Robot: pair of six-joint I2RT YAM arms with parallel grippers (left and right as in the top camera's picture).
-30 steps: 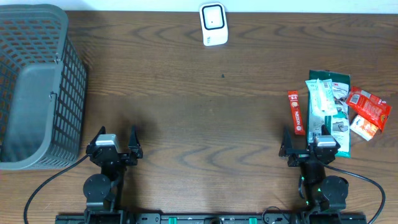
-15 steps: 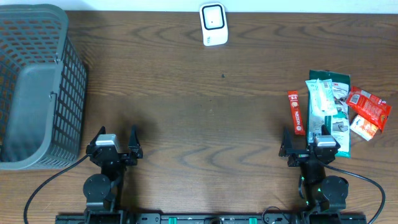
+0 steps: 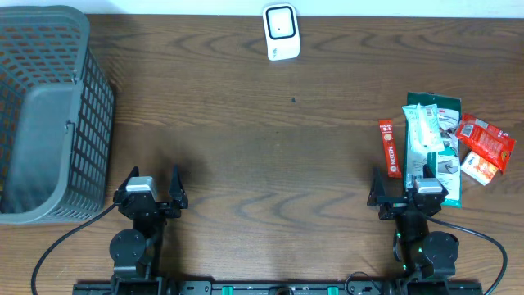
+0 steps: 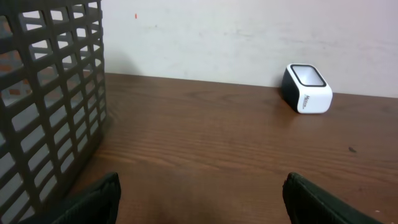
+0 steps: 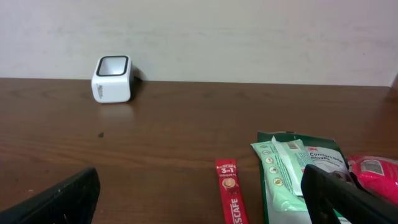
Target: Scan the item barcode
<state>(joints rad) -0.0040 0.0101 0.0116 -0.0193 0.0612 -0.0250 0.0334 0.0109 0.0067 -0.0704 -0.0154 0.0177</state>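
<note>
Looks down on a brown wooden table (image 3: pixel 270 139). Finds the left fingers (image 4: pixel 93 202) spread wide, nothing between them, low at the near edge, left of centre. Finds the right fingers (image 5: pixel 56 202) spread wide too and likewise empty, at the near edge on the right.

Places everything to be scanned on the right side. Starts with a red coffee stick (image 3: pixel 390 148) lying lengthwise on bare wood, just left of a pale green pack of wipes (image 3: pixel 424 135). Shows a dark green pouch (image 3: pixel 449 176) under that pack, its near end reaching the right arm's outer finger; cannot tell whether touching. Adds, further right, a red packet (image 3: pixel 485 141) and a small orange-and-white sachet (image 3: pixel 479 168), both close to the table's right edge. Cannot make out a barcode on any of them.

Puts the white scanner (image 3: pixel 280 31) at the far edge, about midway across, dark window in view, well apart from the packets and from both arms. Has a grey mesh basket (image 3: pixel 49 115) running along the left end, its right wall standing just left of the left arm.

Leaves a broad stretch of bare wood open between basket and packets, from the near edge up to the scanner, marked only by a small dark speck (image 3: pixel 293 101).
</note>
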